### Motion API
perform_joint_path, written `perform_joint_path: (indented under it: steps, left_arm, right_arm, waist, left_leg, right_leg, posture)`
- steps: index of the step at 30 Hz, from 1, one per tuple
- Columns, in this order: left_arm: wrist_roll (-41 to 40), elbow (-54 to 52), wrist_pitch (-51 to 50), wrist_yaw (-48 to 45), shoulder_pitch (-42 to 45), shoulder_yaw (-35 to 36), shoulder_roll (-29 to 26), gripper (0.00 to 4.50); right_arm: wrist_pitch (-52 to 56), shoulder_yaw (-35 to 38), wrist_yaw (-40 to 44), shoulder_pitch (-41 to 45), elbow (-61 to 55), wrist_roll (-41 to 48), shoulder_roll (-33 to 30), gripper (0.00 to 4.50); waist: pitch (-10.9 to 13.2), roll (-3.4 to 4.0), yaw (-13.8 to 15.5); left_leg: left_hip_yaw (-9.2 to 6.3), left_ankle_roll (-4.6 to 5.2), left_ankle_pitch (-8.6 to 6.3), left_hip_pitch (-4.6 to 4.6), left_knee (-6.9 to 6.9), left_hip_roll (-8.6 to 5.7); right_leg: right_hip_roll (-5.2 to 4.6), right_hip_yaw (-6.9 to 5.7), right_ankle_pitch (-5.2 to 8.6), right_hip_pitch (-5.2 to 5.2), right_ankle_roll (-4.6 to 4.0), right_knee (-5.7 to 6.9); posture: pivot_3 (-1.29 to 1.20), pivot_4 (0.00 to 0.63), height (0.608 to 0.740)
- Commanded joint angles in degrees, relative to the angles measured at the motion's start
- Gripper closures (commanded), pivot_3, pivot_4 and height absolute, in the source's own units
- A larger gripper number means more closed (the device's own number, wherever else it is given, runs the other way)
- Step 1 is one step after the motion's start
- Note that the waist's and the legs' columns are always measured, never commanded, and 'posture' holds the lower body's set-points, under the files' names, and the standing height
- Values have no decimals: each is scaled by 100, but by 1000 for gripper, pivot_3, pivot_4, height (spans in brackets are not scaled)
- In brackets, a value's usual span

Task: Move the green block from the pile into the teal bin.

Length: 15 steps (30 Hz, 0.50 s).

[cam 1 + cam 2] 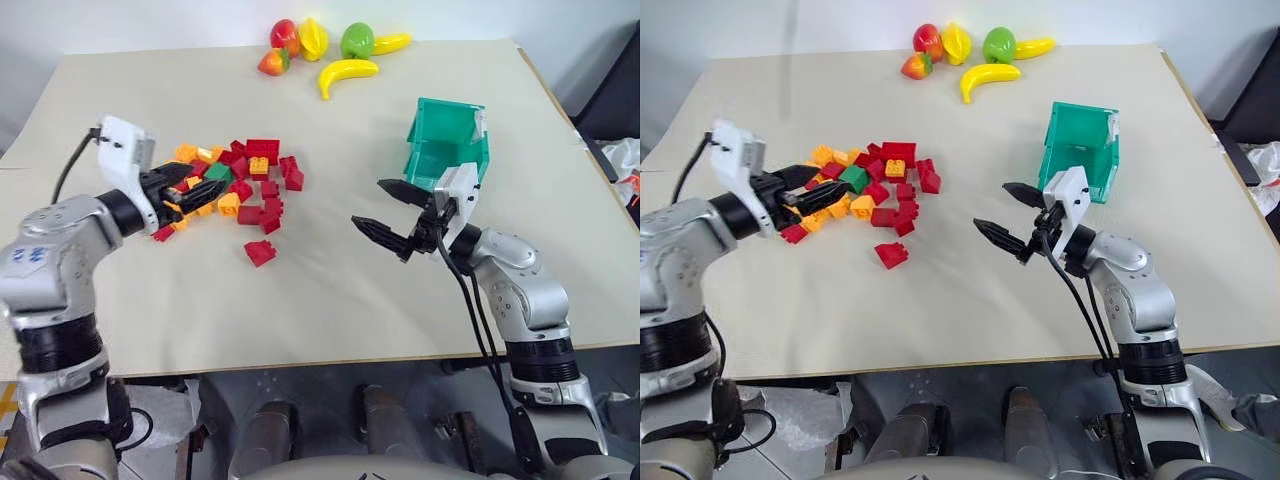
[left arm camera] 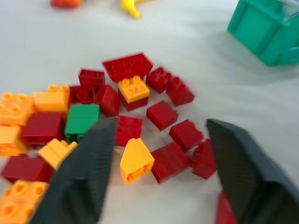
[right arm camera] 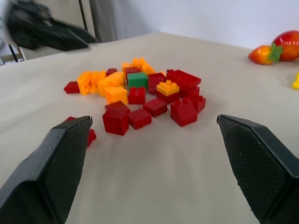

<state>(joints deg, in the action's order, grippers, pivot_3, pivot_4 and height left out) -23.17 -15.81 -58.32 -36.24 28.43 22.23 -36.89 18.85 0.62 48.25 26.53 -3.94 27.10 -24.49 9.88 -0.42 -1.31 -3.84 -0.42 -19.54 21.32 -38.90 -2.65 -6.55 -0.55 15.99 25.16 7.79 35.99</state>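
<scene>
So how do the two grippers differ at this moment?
The left gripper hovers over the pile, next to the green block; the right gripper hangs over bare table in front of the teal bin. The left points toward the right, the right toward the left. Both are open and empty.

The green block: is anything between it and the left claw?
Nothing lies on top of the green block, and the left claw is open just short of it. Red and orange bricks of the pile crowd its sides, so the fingers may bump them.
</scene>
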Motion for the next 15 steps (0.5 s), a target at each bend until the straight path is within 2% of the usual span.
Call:
perform_joint_path:
  steps: [1,7,12,15]
  left_arm:
    - [-512,-1107,-445,53,-739,843,-114,19]
    - [-679,-1675,-253,404,-1496,1465,-25,19]
    - [-461,-1528,221,835,-1551,1271,65,19]
    - [-320,-1185,384,1084,-1294,909,98,19]
  right_arm:
    - [-91,172,298,14,-52,151,-168,0]
    - [-44,118,856,10,-8,270,-383,0]
    - [-70,134,1002,93,66,253,-383,0]
    - [-61,115,1182,135,96,275,-440,0]
  waist:
    - [1,1,-26]
    - [1,1,25]
    - [1,1,121]
    - [1,1,133]
  left_leg:
    - [1,0,0,0,3,2]
    - [1,-5,-2,-2,-6,9]
    - [2,-3,-4,-13,-8,5]
    - [2,-2,-4,-12,-8,5]
  right_leg:
    - [2,1,0,1,0,-2]
    - [5,0,2,-1,-4,-17]
    - [3,2,2,-14,-4,-20]
    - [2,1,2,-14,-4,-22]
  posture:
    - [0,150,740]
    - [0,150,740]
    - [0,150,740]
    - [0,150,740]
